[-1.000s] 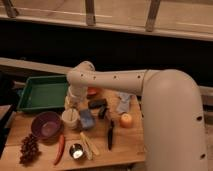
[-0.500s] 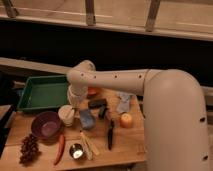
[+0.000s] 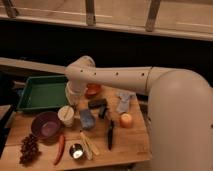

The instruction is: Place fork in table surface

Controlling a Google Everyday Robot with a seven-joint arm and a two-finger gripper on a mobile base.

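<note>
The table surface [image 3: 131,145] is a light tan wooden top crowded with small items. My gripper [image 3: 71,99] hangs at the end of the white arm, which reaches in from the right. It is low over the table's back left, between the green tray [image 3: 40,92] and an orange bowl [image 3: 93,90], just above a white cup [image 3: 65,115]. I cannot pick out a fork. The arm's wrist hides whatever the gripper has.
A purple bowl [image 3: 46,125], dark grapes [image 3: 29,148], a red chili [image 3: 60,148], a metal cup [image 3: 76,151], pale sticks [image 3: 89,145], a black knife [image 3: 110,135], a blue block [image 3: 86,119], a black object [image 3: 97,103], a blue-grey cloth [image 3: 123,101] and an orange fruit [image 3: 125,120] crowd the table.
The wrist and gripper have shifted only slightly by the tray's right edge. The white cup has shifted slightly left; the other items on the table stay where they were.
</note>
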